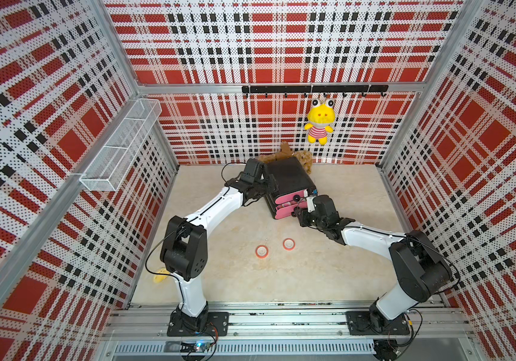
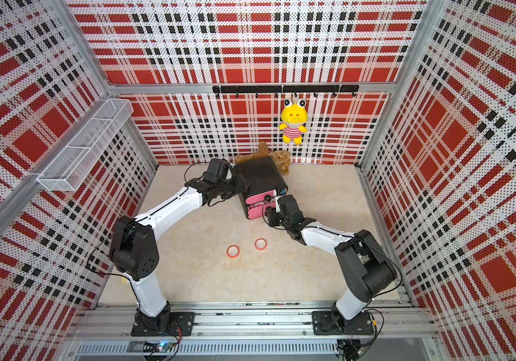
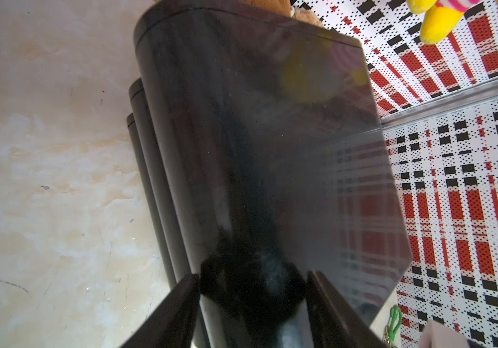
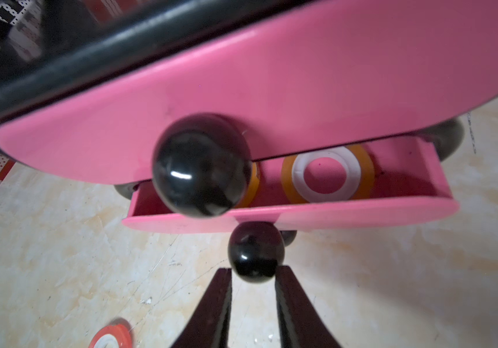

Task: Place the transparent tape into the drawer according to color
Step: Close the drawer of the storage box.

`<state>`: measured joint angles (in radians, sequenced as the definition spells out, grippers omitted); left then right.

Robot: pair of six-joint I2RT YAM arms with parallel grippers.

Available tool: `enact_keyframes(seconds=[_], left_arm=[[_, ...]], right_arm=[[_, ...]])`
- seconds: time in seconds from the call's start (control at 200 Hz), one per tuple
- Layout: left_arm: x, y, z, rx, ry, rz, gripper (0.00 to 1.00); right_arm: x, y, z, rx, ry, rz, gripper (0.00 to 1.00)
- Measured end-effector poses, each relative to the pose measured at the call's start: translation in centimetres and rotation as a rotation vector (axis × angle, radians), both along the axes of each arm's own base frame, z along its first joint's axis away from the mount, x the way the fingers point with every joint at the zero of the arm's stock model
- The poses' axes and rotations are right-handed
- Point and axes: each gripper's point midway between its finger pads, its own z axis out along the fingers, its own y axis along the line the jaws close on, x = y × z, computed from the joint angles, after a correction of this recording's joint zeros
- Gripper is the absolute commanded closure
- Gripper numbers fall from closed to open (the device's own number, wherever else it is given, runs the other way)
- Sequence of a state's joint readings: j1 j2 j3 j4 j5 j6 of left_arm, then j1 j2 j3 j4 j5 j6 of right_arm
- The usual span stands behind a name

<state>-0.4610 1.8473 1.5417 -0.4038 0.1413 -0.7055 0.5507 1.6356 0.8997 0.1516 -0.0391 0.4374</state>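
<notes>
Right gripper [image 4: 253,271] is closed tight on the knob [image 4: 255,256] of the middle drawer [image 4: 302,215], which stands pulled out with two yellow-orange tape rings [image 4: 297,177] lying inside. Left gripper [image 3: 253,274] clamps the edge of the black cabinet [image 3: 256,120]. Two red-orange rings [image 1: 261,256] [image 1: 289,248] lie unsorted on the table [image 1: 344,265], well apart from the cabinet. No purple rings are visible, so their placement cannot be confirmed.

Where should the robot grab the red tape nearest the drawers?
Probably from straight above. The red tape lies flat on the table, so its sides are low. Drop one finger into the middle hole and one outside the rim, then pinch the wall.
</notes>
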Motion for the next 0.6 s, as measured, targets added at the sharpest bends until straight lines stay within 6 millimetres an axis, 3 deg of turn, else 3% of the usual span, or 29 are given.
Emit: enact_keyframes(seconds=[0.406,0.511,0.601], left_arm=[[0.0,0.0,0.0,0.001,-0.001,-0.003,0.37],[0.0,0.0,0.0,0.001,-0.001,-0.004,0.37],[0.0,0.0,0.0,0.001,-0.001,-0.004,0.37]], right_arm=[[1.5,0.7,0.2,0.01,-0.029,-0.008,0.68],[1.5,0.7,0.2,0.011,-0.03,-0.007,0.63],[1.4,0.9,0.2,0.012,-0.032,-0.005,0.52]])
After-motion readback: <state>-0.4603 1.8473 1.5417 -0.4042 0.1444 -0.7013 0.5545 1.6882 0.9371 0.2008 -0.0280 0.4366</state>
